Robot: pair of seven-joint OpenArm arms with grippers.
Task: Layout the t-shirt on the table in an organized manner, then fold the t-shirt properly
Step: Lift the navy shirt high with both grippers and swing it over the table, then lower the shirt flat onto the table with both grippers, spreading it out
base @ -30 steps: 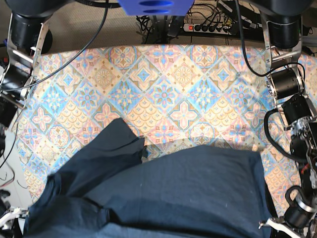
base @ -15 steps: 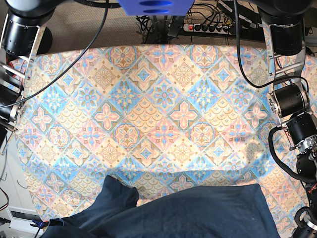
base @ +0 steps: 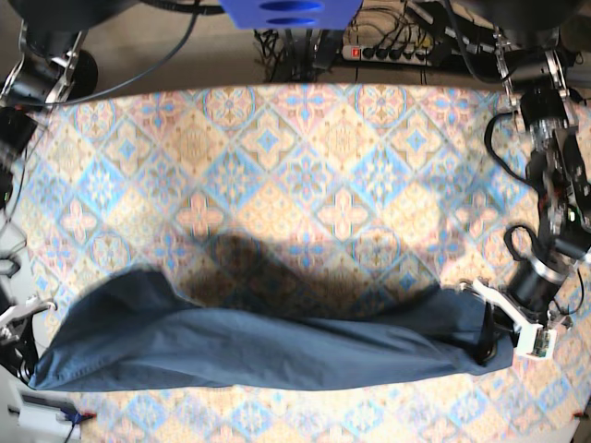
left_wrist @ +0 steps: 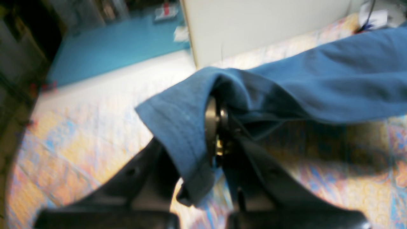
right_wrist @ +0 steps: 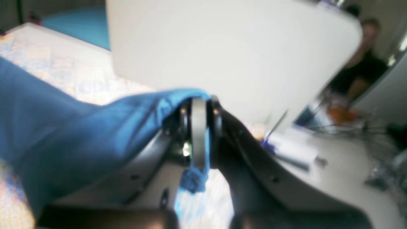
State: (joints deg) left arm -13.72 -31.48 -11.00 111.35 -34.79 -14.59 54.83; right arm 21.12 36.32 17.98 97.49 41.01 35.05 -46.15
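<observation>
The navy t-shirt (base: 259, 346) hangs stretched in a long band between both grippers, above the near part of the patterned table (base: 305, 185), and casts a shadow on it. My left gripper (base: 489, 346) is shut on the shirt's right end; in the left wrist view (left_wrist: 217, 127) a hemmed edge of the shirt (left_wrist: 318, 86) drapes over the jaws. My right gripper (base: 28, 360) holds the left end; in the right wrist view (right_wrist: 198, 133) it is shut on the bunched cloth (right_wrist: 63, 133). The collar and label are hidden.
A power strip and cables (base: 388, 46) lie beyond the table's far edge. A white panel (right_wrist: 222, 47) stands beside the table and also shows in the left wrist view (left_wrist: 254, 25). A person (right_wrist: 365, 70) is in the background.
The shirt slid toward the near edge, then was lifted. It now hangs spread wide as a band between the grippers, farther onto the table. Both arms have shifted.
</observation>
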